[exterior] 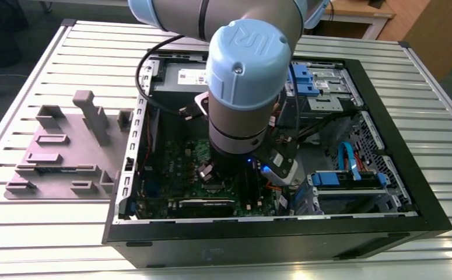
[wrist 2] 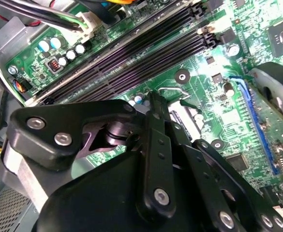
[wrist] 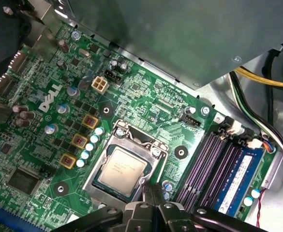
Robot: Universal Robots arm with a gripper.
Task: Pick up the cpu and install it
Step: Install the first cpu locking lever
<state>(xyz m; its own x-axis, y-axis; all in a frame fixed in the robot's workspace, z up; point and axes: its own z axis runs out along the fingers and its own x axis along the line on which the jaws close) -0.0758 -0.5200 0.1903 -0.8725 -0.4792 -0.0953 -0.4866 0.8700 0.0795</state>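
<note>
The chip (wrist: 124, 167) is lying flat in the metal-framed socket (wrist: 126, 166) on the green board (wrist: 146, 104), with the gripper (wrist: 150, 193) hovering just beside that socket, fingers (wrist: 153, 195) pressed together and holding nothing

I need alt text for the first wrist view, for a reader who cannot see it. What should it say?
A small square cpu with a silvery metal top sits inside the square metal-framed socket on a green motherboard, with the black gripper just beside the socket's edge. Dark memory slots and a blue memory stick lie alongside, under a grey metal box.
</note>
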